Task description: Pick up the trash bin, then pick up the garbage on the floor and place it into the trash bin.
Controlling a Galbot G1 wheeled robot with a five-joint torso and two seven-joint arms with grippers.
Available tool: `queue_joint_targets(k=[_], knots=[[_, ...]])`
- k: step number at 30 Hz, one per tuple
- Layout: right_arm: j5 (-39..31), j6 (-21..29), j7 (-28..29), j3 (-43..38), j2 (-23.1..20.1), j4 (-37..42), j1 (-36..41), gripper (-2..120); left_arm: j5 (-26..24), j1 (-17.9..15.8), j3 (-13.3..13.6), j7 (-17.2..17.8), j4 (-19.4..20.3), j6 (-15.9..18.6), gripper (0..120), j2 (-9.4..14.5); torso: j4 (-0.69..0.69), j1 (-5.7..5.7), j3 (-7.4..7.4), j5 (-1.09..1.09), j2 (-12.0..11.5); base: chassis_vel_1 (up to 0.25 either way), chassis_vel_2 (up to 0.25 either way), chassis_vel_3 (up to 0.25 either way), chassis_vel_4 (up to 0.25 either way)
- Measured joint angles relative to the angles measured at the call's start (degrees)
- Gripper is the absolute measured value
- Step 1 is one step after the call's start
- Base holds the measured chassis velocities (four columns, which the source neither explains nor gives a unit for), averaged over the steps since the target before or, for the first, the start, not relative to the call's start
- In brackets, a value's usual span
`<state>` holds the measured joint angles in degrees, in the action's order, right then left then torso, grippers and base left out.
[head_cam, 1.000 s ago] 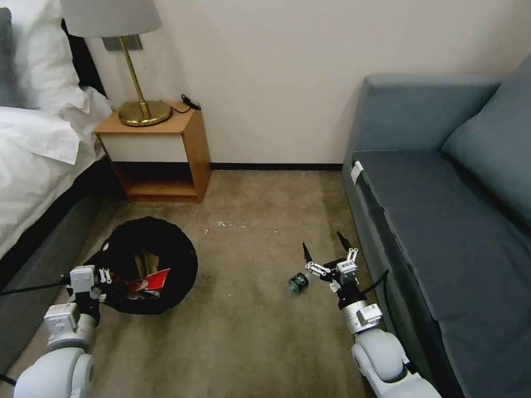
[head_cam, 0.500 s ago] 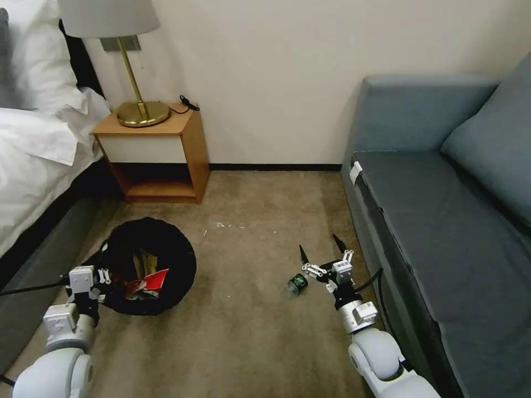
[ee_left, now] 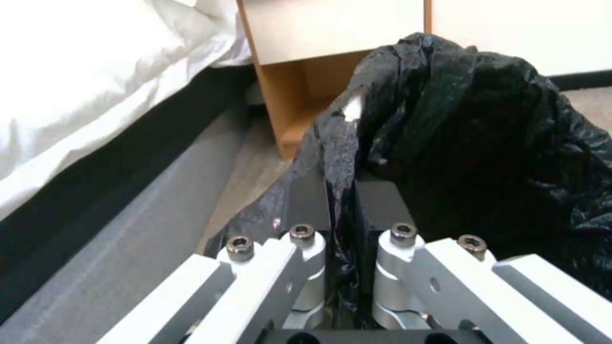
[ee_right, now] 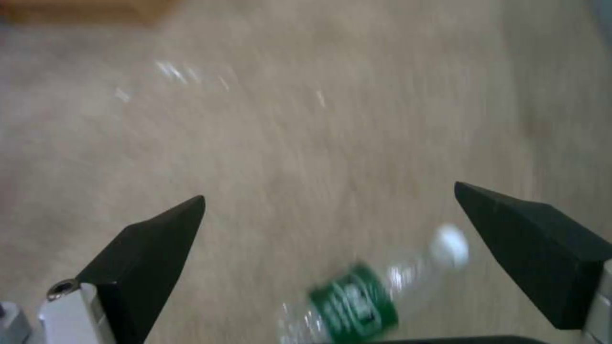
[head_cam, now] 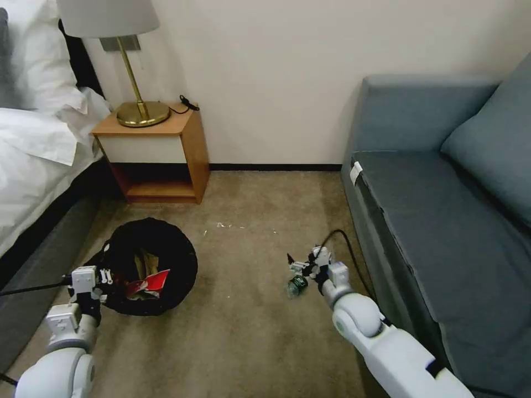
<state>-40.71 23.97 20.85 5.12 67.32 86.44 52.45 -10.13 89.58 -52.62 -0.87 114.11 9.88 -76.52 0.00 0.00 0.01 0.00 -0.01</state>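
The trash bin [head_cam: 166, 251], lined with a crinkled black bag [ee_left: 485, 143], sits on the carpet at the left. My left gripper [head_cam: 104, 276] is shut on the bag at the bin's near rim [ee_left: 341, 177]. Inside lie a red-and-white packet [head_cam: 150, 284] and a yellow-brown wrapper [head_cam: 145, 262]. A small green-labelled bottle [head_cam: 297, 285] with a white cap lies on its side near the sofa. My right gripper [head_cam: 301, 267] hangs just above it, open [ee_right: 328, 191], with the bottle [ee_right: 357, 301] low between the black fingers [ee_right: 153, 243].
A wooden nightstand [head_cam: 160, 149] with a brass lamp [head_cam: 141, 110] stands at the back left beside the bed [head_cam: 33, 166]. A blue-grey sofa [head_cam: 442, 221] lines the right side. White specks [head_cam: 224, 225] dot the carpet between them.
My right arm has swung over and tipped its gripper down toward the bottle, still open. The left gripper and the bin have stayed put.
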Motion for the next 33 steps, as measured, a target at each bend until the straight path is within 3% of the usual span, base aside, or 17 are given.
queue_joint_targets(k=[4, 10, 20, 28, 33], knots=[[-5.29, 4.58, 5.36, -0.59, 4.11, -5.16, -3.63, 100, 0.0, -0.14, -0.08, -0.01, -0.21, -0.16, 6, -0.04, 0.0, 0.0, 0.0, -0.01, 0.0, 0.0, 0.0, 0.0, 0.0], [-6.34, 6.67, 8.12, -1.34, 7.6, -10.28, -6.14, 100, -0.16, -0.1, -0.34, -0.01, -0.29, -0.55, 6, 0.03, 0.0, 0.0, 0.0, 0.0, 0.0, 0.0, 0.0, 0.0, 0.0], [2.47, 7.37, 7.04, -3.5, 16.11, -25.79, -9.39, 100, 0.12, 0.12, -0.13, -0.01, -0.22, -0.72, 6, -0.33, 0.0, 0.0, -0.01, 0.0, 0.0, 0.0, 0.0, 0.0, 0.0], [5.41, 6.83, 6.91, -4.47, 17.99, -28.55, -9.0, 100, 0.13, 0.33, -0.45, -0.01, -0.01, -0.83, 6, -0.32, 0.0, 0.0, 0.0, 0.0, 0.0, 0.0, 0.0, 0.0, 0.0], [5.52, 7.3, 6.76, -4.94, 17.91, -28.69, -7.98, 87, 0.14, 0.36, -0.39, 0.0, -0.02, -1.07, 6, -0.55, 0.0, 0.0, -0.01, 0.0, 0.0, 0.0, 0.0, 0.0, 0.0]])
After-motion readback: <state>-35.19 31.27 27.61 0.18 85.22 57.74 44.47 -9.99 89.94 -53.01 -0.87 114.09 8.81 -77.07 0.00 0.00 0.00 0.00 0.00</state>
